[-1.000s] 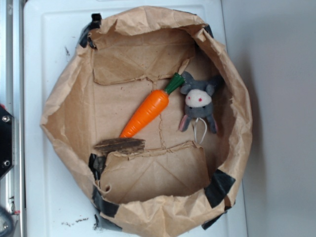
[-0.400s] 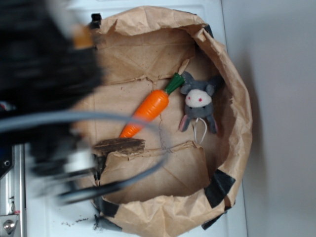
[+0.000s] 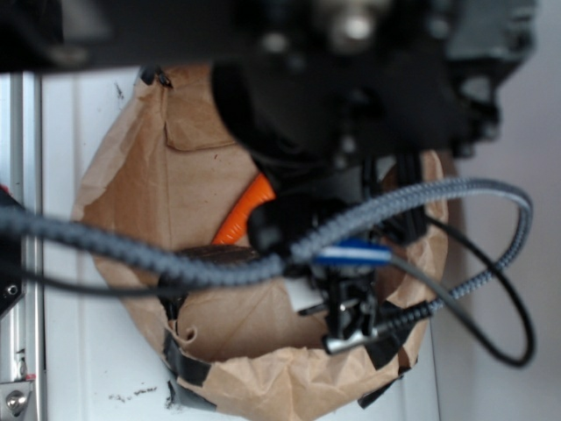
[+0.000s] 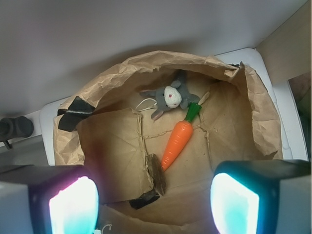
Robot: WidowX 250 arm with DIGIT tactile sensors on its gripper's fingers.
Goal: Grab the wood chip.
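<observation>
The wood chip is a small dark brown sliver lying flat on the floor of the brown paper bag, just below the tip of the orange carrot. In the exterior view only a strip of the wood chip shows under a cable. My gripper hovers high above the bag, open, its two glowing pads wide apart with nothing between them. From the wrist view the chip sits between the pads, well below them. In the exterior view the arm covers most of the bag.
A grey and white plush mouse lies beyond the carrot's green top. Torn paper flaps and black tape patches line the bag. The bag rests on a white tray. Cables loop across the exterior view.
The arm has swung in from the left and now hangs over the bag, hiding the mouse and most of the carrot. The objects in the bag have not moved.
</observation>
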